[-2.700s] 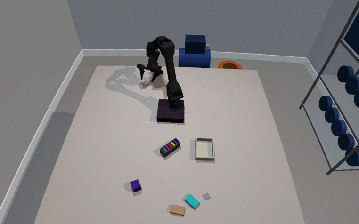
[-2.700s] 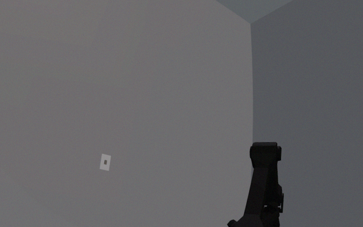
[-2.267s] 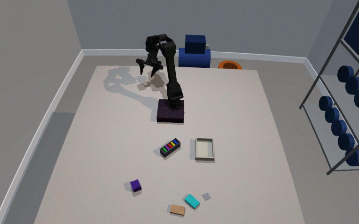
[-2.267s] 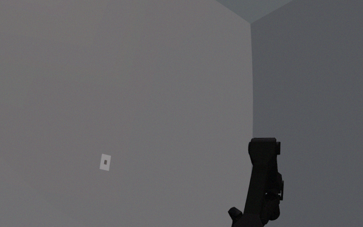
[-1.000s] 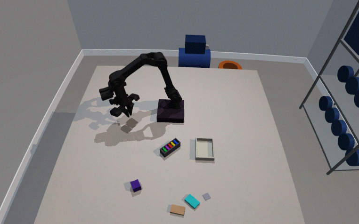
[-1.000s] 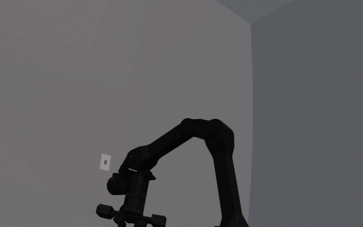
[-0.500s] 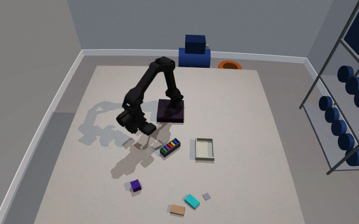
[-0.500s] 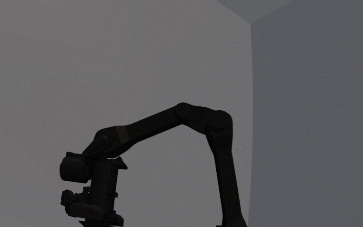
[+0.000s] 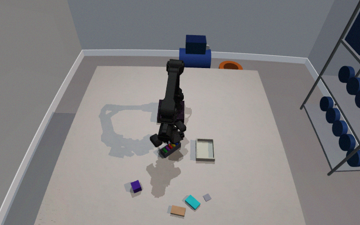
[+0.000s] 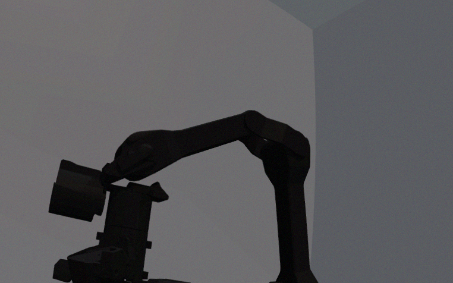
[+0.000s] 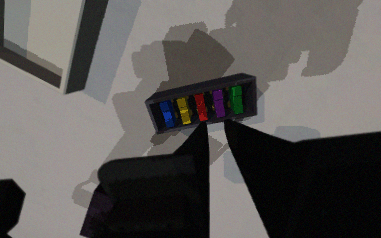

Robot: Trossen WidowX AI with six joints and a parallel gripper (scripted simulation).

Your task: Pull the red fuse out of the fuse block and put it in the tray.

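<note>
The red fuse (image 9: 170,146) (image 11: 201,107) stands in the middle slot of the dark fuse block (image 9: 172,152) (image 11: 204,86). In the wrist view the blue fuse (image 11: 167,115) and yellow fuse (image 11: 184,111) are to its left, the purple fuse (image 11: 219,103) and green fuse (image 11: 236,100) to its right. My gripper (image 11: 215,125) is slightly open, with nothing between its fingertips. In the wrist view the tips appear at the block's lower edge, below the red and purple fuses; their height above it is unclear. The tray (image 9: 205,160) (image 11: 90,40) is empty.
In the top view the tray is right of the block. A purple cube (image 9: 135,186), a cyan block (image 9: 192,202), an orange block (image 9: 177,210) and a small grey square (image 9: 207,197) lie nearer the front. The exterior view shows only the arm (image 10: 214,134) and walls.
</note>
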